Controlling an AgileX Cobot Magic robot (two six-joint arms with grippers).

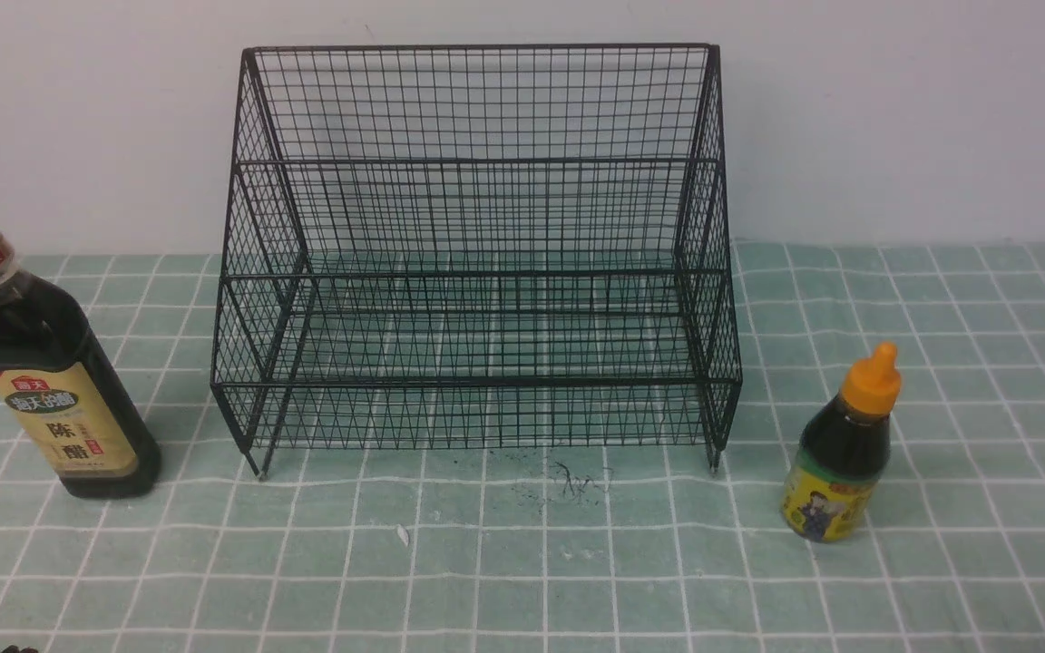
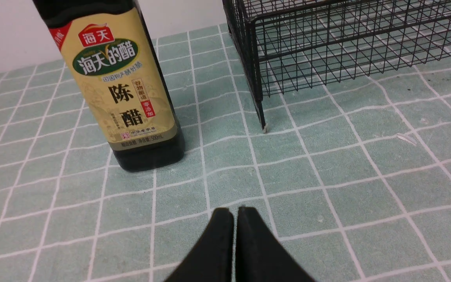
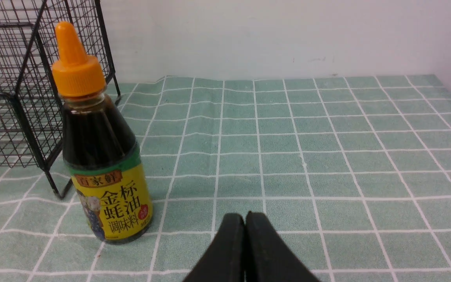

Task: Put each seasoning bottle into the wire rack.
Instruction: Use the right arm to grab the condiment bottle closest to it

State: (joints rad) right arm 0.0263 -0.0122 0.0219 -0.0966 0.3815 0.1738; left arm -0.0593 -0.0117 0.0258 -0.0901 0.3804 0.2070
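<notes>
Green cloth surface (image 1: 940,562): pale green crossed by a white grid of lines, slightly rippled, running back to a plain white wall (image 1: 894,118)
Black wire rack (image 1: 477,272): metal grid in two stepped tiers with sloping sides and short feet; it stands at the middle of the surface, its back close to the wall
Tall vinegar bottle (image 1: 51,381): dark liquid, gold cap, tan label with Chinese characters; upright on the cloth to the left of the rack, outside it and clear of its front left foot
Short oyster sauce bottle (image 1: 840,453): dark liquid, orange nozzle cap, yellow label with a green band; upright on the cloth to the right of the rack, outside it, near its front right foot
Black left pincer (image 2: 235,213): clenched tip to tip on nothing, low over the cloth, short of the vinegar bottle and apart from it
Black right pincer (image 3: 245,217): clenched tip to tip on nothing, low over the cloth, beside the oyster sauce bottle without touching it
Dark smudge (image 1: 568,481): scribbled marks on the cloth just in front of the rack
White fleck (image 1: 402,535): a tiny scrap lying nearer the robot than the smudge
</notes>
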